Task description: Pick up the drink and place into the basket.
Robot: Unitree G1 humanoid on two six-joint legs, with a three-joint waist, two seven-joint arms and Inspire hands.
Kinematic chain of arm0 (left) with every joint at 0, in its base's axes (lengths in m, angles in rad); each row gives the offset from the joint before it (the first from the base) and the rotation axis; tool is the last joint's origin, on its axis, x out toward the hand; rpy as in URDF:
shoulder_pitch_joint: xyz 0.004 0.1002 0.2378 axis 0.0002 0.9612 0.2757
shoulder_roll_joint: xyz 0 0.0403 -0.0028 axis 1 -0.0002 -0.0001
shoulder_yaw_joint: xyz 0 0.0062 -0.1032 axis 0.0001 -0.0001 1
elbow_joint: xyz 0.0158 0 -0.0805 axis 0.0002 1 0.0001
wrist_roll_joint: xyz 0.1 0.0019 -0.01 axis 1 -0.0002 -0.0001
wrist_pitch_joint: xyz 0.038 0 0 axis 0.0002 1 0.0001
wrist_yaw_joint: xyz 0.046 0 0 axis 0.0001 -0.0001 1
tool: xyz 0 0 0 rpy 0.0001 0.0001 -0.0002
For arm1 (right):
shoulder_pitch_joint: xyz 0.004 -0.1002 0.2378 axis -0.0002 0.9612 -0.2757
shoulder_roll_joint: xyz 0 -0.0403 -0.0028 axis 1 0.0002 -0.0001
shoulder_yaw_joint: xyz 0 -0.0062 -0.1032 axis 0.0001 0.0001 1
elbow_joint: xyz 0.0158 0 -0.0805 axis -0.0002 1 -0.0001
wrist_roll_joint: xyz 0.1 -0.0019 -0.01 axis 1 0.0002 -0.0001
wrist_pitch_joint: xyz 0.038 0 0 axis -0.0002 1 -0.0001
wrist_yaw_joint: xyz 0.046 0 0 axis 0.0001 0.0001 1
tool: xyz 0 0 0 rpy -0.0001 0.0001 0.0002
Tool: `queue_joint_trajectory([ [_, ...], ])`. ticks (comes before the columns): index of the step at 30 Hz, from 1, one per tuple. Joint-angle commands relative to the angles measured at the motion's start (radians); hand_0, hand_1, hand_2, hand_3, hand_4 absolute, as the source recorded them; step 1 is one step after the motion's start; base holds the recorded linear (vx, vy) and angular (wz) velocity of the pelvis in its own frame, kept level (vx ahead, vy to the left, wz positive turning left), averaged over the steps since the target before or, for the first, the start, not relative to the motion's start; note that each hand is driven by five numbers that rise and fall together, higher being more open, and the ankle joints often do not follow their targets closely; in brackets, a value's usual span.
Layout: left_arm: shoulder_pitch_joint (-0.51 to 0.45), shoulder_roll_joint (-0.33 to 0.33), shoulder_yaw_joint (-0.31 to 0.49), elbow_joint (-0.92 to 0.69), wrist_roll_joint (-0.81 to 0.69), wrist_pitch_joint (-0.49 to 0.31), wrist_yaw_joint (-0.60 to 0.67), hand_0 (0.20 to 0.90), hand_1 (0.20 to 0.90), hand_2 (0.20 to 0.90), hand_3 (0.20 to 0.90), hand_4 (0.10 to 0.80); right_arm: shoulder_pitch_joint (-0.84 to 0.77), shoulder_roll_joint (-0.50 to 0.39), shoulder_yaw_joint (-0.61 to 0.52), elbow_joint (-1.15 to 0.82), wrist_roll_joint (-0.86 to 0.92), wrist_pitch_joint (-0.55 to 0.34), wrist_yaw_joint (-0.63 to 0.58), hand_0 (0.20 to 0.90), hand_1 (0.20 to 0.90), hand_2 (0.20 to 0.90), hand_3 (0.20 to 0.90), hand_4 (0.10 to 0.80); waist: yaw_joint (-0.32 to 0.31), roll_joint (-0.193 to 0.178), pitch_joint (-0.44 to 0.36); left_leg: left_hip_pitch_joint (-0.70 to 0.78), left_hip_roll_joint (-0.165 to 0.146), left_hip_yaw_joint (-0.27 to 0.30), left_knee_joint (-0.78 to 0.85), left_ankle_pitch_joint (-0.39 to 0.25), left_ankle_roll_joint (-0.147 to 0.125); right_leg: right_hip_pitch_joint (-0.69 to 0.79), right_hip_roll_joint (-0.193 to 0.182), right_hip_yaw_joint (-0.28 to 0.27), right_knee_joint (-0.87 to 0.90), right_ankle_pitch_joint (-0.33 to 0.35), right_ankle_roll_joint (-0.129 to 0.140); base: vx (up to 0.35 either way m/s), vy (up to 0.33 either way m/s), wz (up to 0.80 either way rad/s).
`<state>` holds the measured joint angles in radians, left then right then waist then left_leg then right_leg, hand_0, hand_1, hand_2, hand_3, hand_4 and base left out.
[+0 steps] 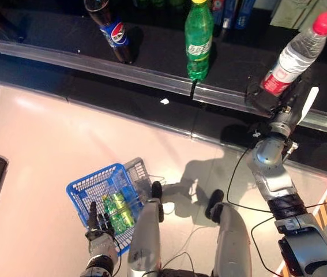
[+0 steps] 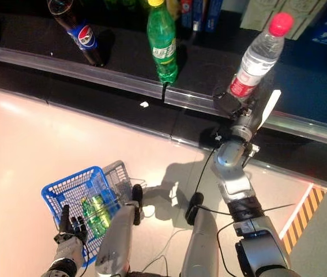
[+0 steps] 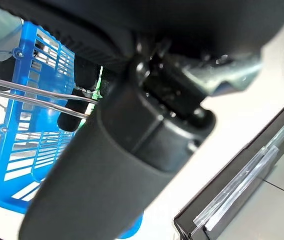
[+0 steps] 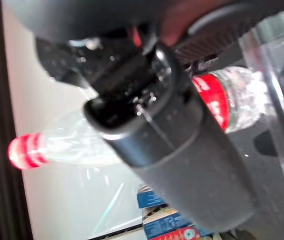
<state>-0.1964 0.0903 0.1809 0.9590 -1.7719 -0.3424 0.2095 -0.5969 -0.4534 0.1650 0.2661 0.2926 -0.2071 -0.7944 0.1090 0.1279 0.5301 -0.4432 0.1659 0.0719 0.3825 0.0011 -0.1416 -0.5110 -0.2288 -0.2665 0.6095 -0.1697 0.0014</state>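
On the dark shelf, right hand open around clear water bottle; green bottle and cola bottle alongside. Below shelf, left hand gripping blue basket handle, green bottles inside.

cola bottle top cut off | water bottle part hidden by right robot hand

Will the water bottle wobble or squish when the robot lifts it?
Probably a bit. The water bottle is tall and the right hand will grip it low, so it may tip. Its thin clear wall looks soft and might dent. It looks full, so likely heavy.
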Motion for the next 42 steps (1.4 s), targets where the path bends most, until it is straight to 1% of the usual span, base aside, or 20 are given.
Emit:
queue_joint_trajectory([
  [1,0.063,0.103,-0.027,-0.101,0.097,-0.103,-0.031,0.300,0.300,0.300,0.200,0.100,-0.178,-0.038,-0.018,-0.018,-0.011,-0.074,-0.024,0.900,0.900,0.900,0.900,0.800,-0.007,-0.012,-0.010,-0.041,-0.042,-0.046,0.038,0.142,0.023,0.088,-0.001,0.033,-0.104,0.044,0.023,0.000,0.000,0.00],
  [10,0.046,0.118,-0.050,-0.118,0.107,-0.107,-0.031,0.300,0.300,0.300,0.200,0.100,-0.288,-0.083,-0.007,0.102,0.001,-0.077,-0.048,0.900,0.900,0.900,0.900,0.800,0.019,-0.007,-0.010,-0.046,-0.050,-0.047,0.019,0.130,0.030,0.075,-0.009,0.015,-0.099,0.043,0.022,-0.005,-0.004,0.03],
  [11,0.045,0.122,-0.052,-0.119,0.108,-0.106,-0.034,0.300,0.300,0.300,0.200,0.100,-0.305,-0.094,-0.006,0.125,0.006,-0.073,-0.051,0.745,0.745,0.745,0.719,0.619,0.023,-0.007,-0.010,-0.044,-0.051,-0.047,0.017,0.128,0.031,0.076,-0.011,0.012,-0.099,0.044,0.022,-0.008,0.007,0.05],
  [12,0.045,0.123,-0.054,-0.120,0.108,-0.105,-0.039,0.300,0.300,0.300,0.200,0.100,-0.321,-0.104,-0.004,0.153,0.018,-0.080,-0.049,0.625,0.625,0.625,0.579,0.479,0.027,-0.005,-0.010,-0.044,-0.053,-0.048,0.015,0.126,0.032,0.075,-0.012,0.010,-0.097,0.043,0.022,-0.011,0.011,0.09],
  [13,0.043,0.122,-0.055,-0.120,0.110,-0.106,-0.043,0.300,0.300,0.300,0.200,0.100,-0.334,-0.111,-0.004,0.173,0.025,-0.082,-0.050,0.300,0.300,0.300,0.200,0.100,0.029,-0.004,-0.010,-0.043,-0.054,-0.049,0.015,0.125,0.033,0.073,-0.014,0.010,-0.094,0.042,0.021,-0.009,0.014,0.15],
  [20,0.049,0.136,-0.062,-0.123,0.112,-0.093,-0.051,0.300,0.300,0.300,0.200,0.100,-0.369,-0.145,-0.009,0.262,0.061,-0.113,-0.047,0.300,0.300,0.300,0.200,0.100,0.044,-0.004,-0.010,-0.036,-0.060,-0.052,0.013,0.110,0.039,0.079,-0.025,-0.004,-0.086,0.038,0.022,-0.004,0.004,0.05],
  [29,0.051,0.141,-0.047,-0.128,0.060,-0.103,-0.098,0.300,0.300,0.300,0.200,0.100,-0.360,-0.161,-0.017,0.249,0.072,-0.130,-0.040,0.300,0.300,0.300,0.200,0.100,0.042,-0.013,-0.010,-0.021,-0.062,-0.050,0.027,0.094,0.041,0.096,-0.028,-0.008,-0.076,0.027,0.017,-0.030,0.013,0.04],
  [32,0.060,0.143,-0.028,-0.154,0.060,-0.112,-0.139,0.300,0.300,0.300,0.200,0.100,-0.336,-0.153,-0.034,0.181,0.050,-0.131,-0.019,0.300,0.300,0.300,0.200,0.100,0.037,-0.016,-0.010,-0.007,-0.060,-0.047,0.038,0.090,0.041,0.108,-0.027,-0.006,-0.063,0.017,0.013,-0.040,0.049,0.02],
  [36,0.070,0.141,-0.008,-0.208,0.045,-0.129,-0.178,0.300,0.300,0.300,0.200,0.100,-0.262,-0.130,-0.062,0.027,0.006,-0.117,0.020,0.300,0.300,0.300,0.200,0.100,0.021,-0.022,-0.010,0.014,-0.054,-0.041,0.051,0.087,0.039,0.131,-0.024,0.002,-0.053,0.004,0.010,-0.028,0.048,-0.01],
  [37,0.073,0.140,-0.004,-0.224,0.053,-0.133,-0.182,0.300,0.300,0.300,0.200,0.100,-0.239,-0.123,-0.070,-0.015,-0.007,-0.110,0.028,0.300,0.300,0.300,0.200,0.100,0.017,-0.024,-0.010,0.022,-0.051,-0.036,0.052,0.084,0.039,0.140,-0.024,0.003,-0.052,0.002,0.009,-0.019,0.036,-0.01],
  [39,0.079,0.137,0.013,-0.263,0.085,-0.144,-0.204,0.300,0.300,0.300,0.200,0.100,-0.177,-0.101,-0.089,-0.115,-0.033,-0.125,0.068,0.300,0.300,0.300,0.200,0.100,0.007,-0.033,-0.010,0.048,-0.044,-0.030,0.052,0.086,0.036,0.170,-0.021,0.006,-0.052,-0.004,0.009,-0.009,0.017,-0.01],
  [42,0.088,0.131,0.025,-0.301,0.138,-0.153,-0.193,0.300,0.300,0.300,0.200,0.100,-0.109,-0.075,-0.102,-0.228,-0.052,-0.121,0.123,0.300,0.300,0.300,0.200,0.100,-0.007,-0.042,-0.012,0.078,-0.033,-0.019,0.050,0.091,0.032,0.209,-0.016,0.005,-0.061,-0.009,0.007,0.004,0.010,0.00],
])
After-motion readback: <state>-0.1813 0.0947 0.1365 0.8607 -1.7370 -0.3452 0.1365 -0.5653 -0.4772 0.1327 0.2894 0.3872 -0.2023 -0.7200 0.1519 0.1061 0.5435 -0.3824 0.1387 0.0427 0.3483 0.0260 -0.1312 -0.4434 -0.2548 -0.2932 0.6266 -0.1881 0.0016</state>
